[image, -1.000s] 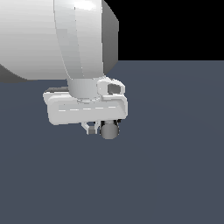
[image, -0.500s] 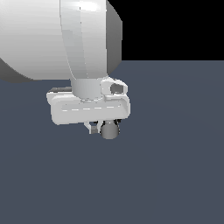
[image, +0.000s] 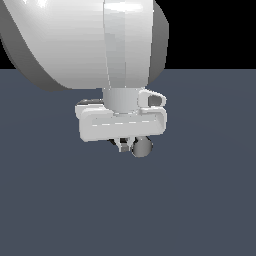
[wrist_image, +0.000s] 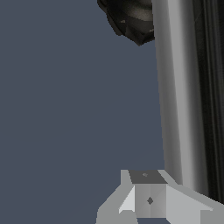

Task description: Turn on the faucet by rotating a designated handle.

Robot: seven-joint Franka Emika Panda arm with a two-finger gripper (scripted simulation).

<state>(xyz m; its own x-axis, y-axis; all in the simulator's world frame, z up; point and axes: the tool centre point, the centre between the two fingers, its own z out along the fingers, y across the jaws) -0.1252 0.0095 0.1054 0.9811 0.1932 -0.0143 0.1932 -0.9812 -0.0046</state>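
Handle point(wrist_image: 179, 96) is reading as a rigid, smooth metal bar, likely slippery; judged best pushed or gripped far out from the black base point(wrist_image: 131, 19) for leverage, since it is pivoting there. In the exterior view its round end point(image: 142, 147) is poking out just below the gripper point(image: 127, 145). One finger point(wrist_image: 148, 197) is lying just beside the bar. Jaw opening: cannot tell, nor whether anything is being clasped.
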